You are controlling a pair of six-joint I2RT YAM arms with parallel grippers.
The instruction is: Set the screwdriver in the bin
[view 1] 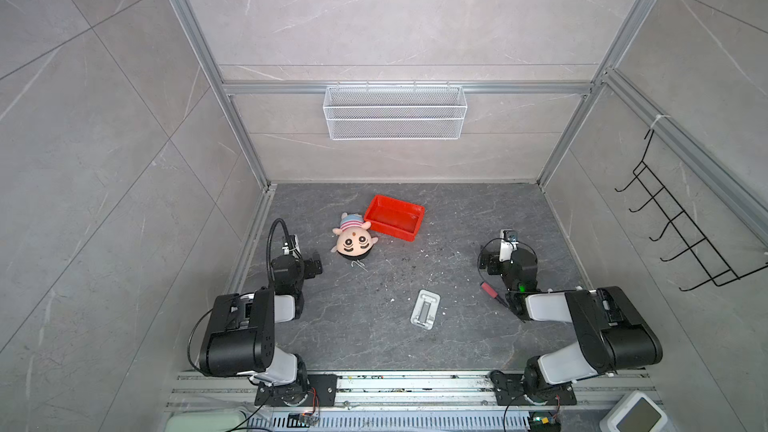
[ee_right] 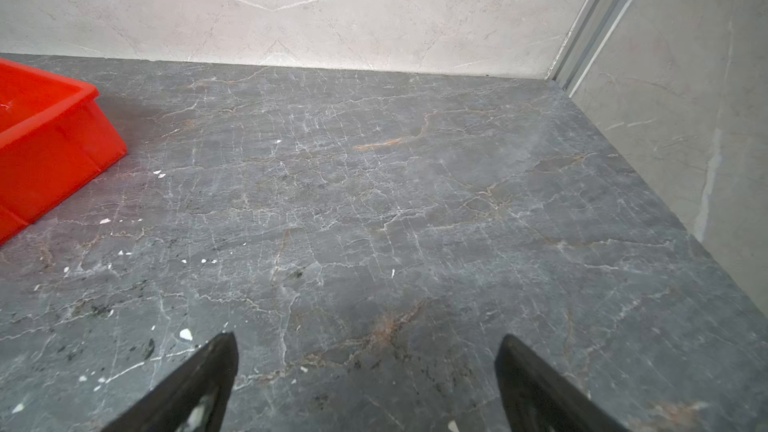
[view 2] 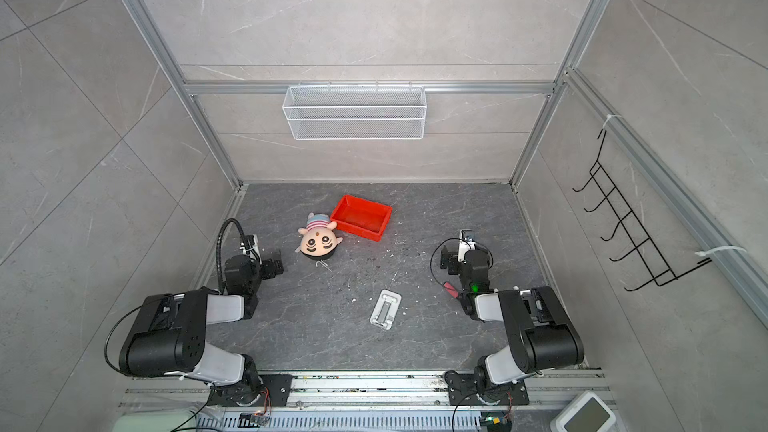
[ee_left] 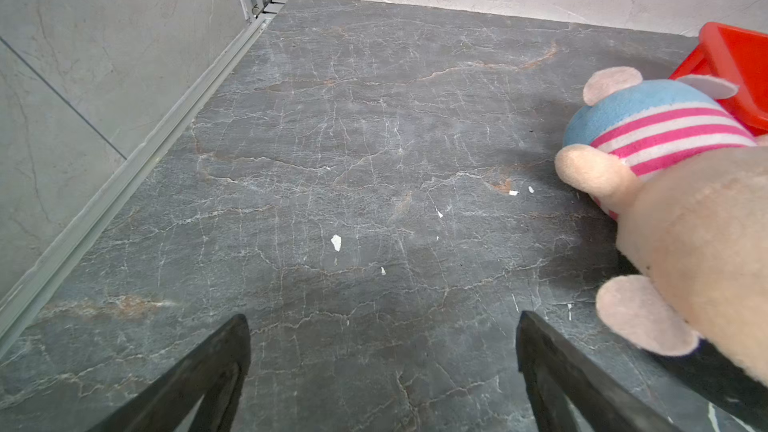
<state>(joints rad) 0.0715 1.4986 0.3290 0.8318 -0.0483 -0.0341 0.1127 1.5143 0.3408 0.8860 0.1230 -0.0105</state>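
Note:
The screwdriver (view 1: 489,289) (view 2: 451,289), red handle and thin black shaft, lies on the dark floor close to my right arm's wrist, its tip running under the arm. It is out of both wrist views. The bin (view 1: 390,233) (view 2: 357,231), a shallow red tray, stands at the back centre with nothing visible inside; a corner shows in each wrist view (ee_left: 735,64) (ee_right: 50,147). My left gripper (view 1: 313,265) (ee_left: 382,317) is open over bare floor, beside the plush toy. My right gripper (view 1: 494,261) (ee_right: 366,337) is open too, with the screwdriver behind it.
A plush toy (view 1: 353,241) (ee_left: 685,201) lies against the bin's left end. A silver metal bracket (view 1: 424,309) rests mid-floor. A white wire-mesh basket (view 1: 395,114) hangs on the back wall, a black hook rack (view 1: 681,226) on the right wall.

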